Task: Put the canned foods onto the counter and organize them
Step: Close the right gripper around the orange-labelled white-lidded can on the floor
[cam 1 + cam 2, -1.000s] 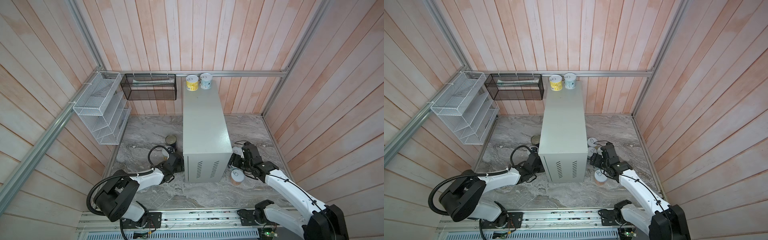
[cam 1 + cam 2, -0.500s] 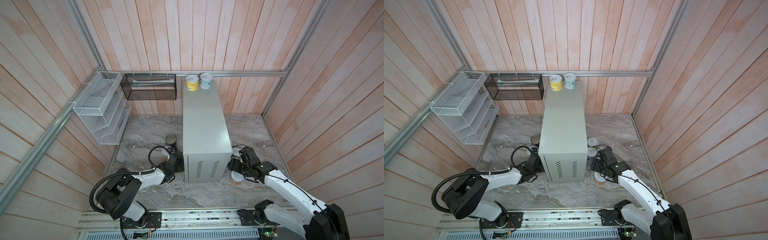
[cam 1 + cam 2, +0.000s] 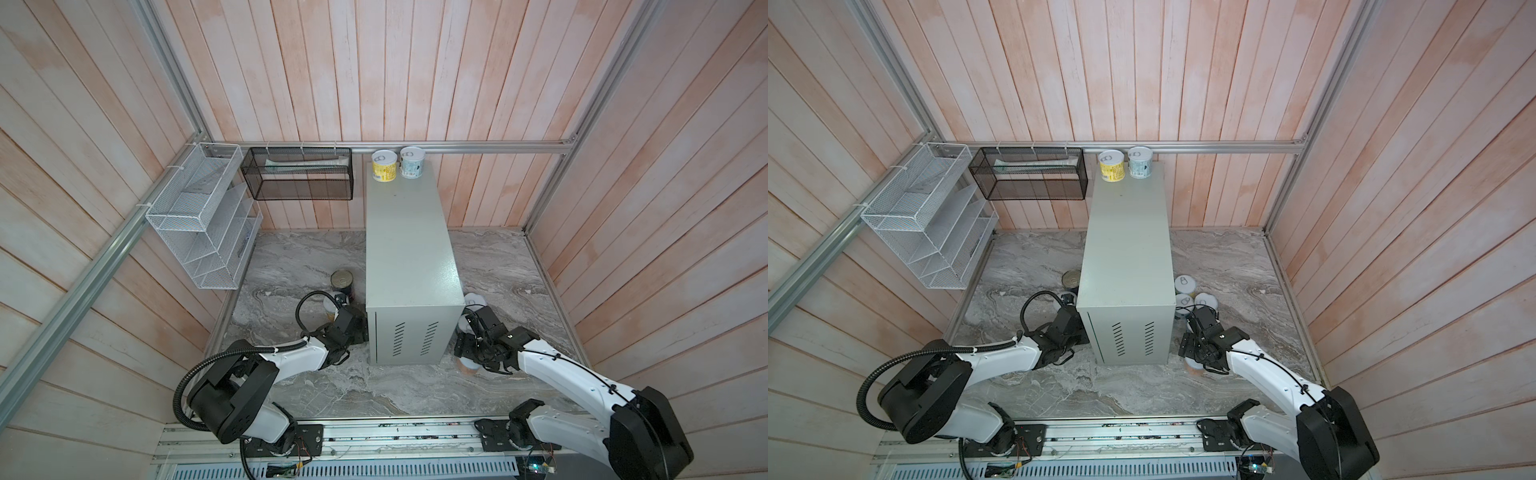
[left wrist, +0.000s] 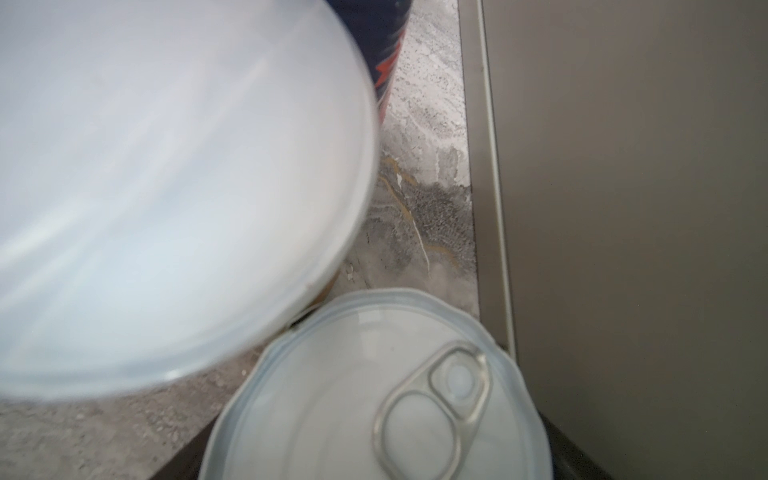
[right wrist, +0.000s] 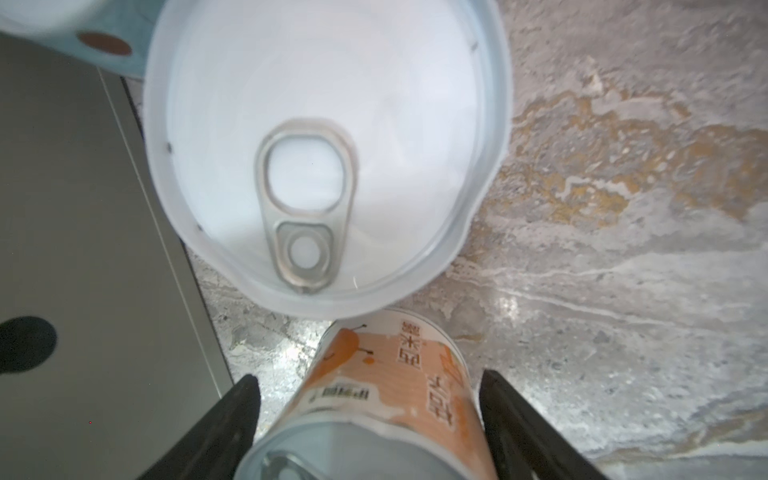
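Note:
The counter (image 3: 409, 249) (image 3: 1127, 249) stands mid-floor, with a yellow can (image 3: 383, 166) and a pale-blue can (image 3: 412, 163) at its far end. My left gripper (image 3: 348, 322) (image 4: 374, 457) is low by the counter's near left corner, shut on a white-lidded can (image 4: 374, 395). A second, blurred can lid (image 4: 166, 187) and the dark-blue tin (image 3: 341, 280) (image 4: 384, 50) stand just beyond. My right gripper (image 3: 471, 352) (image 5: 370, 380) is at the near right corner, open, its fingers (image 5: 245, 399) straddling a pink-orange can (image 5: 390, 390) (image 3: 467, 368) with small gaps.
More cans stand right of the counter (image 3: 1185, 284) (image 3: 1206, 300); one white lid (image 5: 328, 158) lies just past the straddled can. A white wire rack (image 3: 203, 224) and a black mesh basket (image 3: 297, 174) hang on the walls. Grey marble floor (image 3: 374, 386).
My right gripper has come nearer and lower over the pink-orange can, and its jaws have narrowed. The left gripper stayed in place and its jaws closed slightly.

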### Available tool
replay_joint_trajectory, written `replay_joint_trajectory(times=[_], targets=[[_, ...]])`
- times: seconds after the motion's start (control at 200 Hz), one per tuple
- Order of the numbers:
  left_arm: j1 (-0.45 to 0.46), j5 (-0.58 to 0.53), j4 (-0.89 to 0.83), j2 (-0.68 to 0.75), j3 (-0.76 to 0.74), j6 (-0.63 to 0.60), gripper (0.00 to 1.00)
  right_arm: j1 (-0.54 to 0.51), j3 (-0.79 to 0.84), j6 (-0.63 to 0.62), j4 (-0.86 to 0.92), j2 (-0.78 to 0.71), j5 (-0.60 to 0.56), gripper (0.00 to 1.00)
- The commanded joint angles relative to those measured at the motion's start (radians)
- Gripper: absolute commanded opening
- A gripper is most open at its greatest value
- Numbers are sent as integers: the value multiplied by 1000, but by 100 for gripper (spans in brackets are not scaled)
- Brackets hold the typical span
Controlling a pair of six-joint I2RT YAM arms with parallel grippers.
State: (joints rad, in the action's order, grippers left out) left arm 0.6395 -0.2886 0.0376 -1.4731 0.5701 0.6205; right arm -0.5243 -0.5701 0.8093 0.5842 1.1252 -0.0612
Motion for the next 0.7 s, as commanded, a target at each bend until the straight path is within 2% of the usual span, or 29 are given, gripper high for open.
replay_joint_trajectory(times=[0.0, 0.445, 0.535, 0.625, 0.695], targets=[[5, 21, 5, 14, -15, -4, 89, -26, 29, 34, 13, 8, 35, 82], [4, 25, 19, 3, -24, -7, 89, -75, 77, 82, -27, 39, 46, 82], [5, 24, 22, -4, -23, -7, 89, -81, 86, 85, -34, 41, 48, 77], [5, 27, 25, -10, -24, -7, 89, -81, 92, 81, -31, 34, 42, 55], [5, 32, 27, -11, -23, -10, 89, -81, 86, 76, -17, 26, 32, 12]])
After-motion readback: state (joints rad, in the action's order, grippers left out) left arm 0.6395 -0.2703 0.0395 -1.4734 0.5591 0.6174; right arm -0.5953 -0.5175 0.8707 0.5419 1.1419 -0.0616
